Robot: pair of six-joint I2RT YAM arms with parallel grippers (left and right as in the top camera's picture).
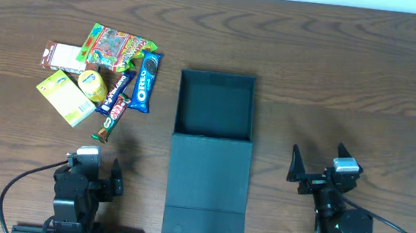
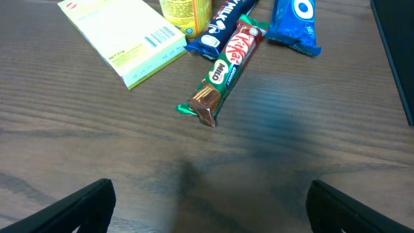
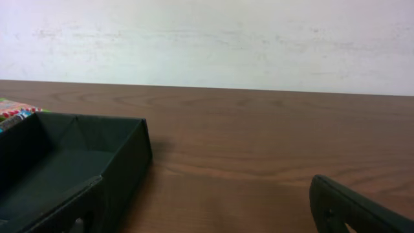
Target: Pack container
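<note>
A dark wooden table [image 1: 350, 69] fills the overhead view. At its centre stands the container [image 1: 216, 106], a dark teal-green rectangular box lying open, nothing inside it. Its flap lid [image 1: 208, 185] lies flat on the wood and stretches from the box's near wall toward 6 o'clock.

At 7 o'clock from the box the left gripper [image 2: 210, 210] sits low over bare wood, its dark fingers [image 2: 84, 207] spread wide with nothing between them. At 5 o'clock the right gripper [image 3: 207, 217] faces the far wall with its jaws likewise spread and nothing in them. The box's right corner fills the left of the right wrist view.

The snacks lie in a loose cluster at 10 o'clock, well apart from the box. A yellow-green carton [image 1: 65, 97] lies at the cluster's 8 o'clock edge. A bright gummy bag [image 1: 113, 48] takes the 12 o'clock edge. A blue Oreo pack [image 1: 145, 81] lies at 3 o'clock, nearest the container. A brown-and-white packet [image 1: 62, 56] sits at 10 o'clock. A small yellow tub [image 1: 92, 85] marks the middle, touching a dark blue bar [image 1: 117, 92]. A green-and-red KitKat bar [image 2: 217, 84] points toward 6 o'clock.
</note>
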